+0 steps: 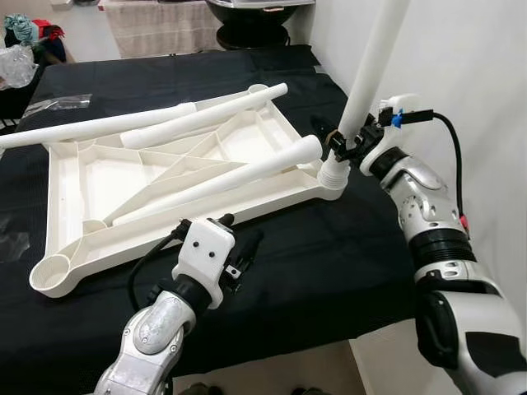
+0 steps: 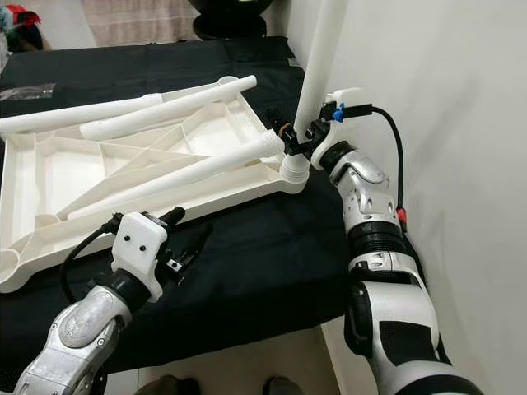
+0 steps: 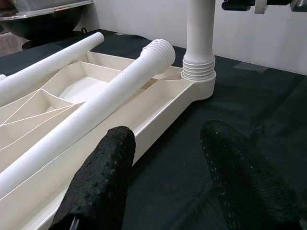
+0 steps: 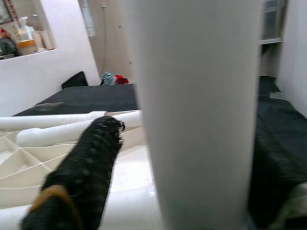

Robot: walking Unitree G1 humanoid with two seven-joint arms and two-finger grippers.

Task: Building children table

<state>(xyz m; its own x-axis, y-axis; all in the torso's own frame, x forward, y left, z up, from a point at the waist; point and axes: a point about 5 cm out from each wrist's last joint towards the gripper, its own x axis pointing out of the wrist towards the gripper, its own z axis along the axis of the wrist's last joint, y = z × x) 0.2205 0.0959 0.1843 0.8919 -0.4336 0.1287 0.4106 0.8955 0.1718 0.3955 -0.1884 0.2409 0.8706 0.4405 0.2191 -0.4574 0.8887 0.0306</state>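
Screwing the upright leg (image 1: 370, 66) into the corner socket (image 1: 333, 174) of the upturned white table top (image 1: 78, 177), the right pincer (image 1: 350, 141) is open around the leg just above its threads; I judge it best to keep the leg plumb and turn it gently so the threads do not cross. The left pincer (image 3: 168, 177) hovers released near the panel's front edge over the black cloth (image 1: 329, 271), while three loose legs (image 1: 222, 177) lie across the panel near the socket, and the wall (image 1: 486, 74) stands close beside the right arm.
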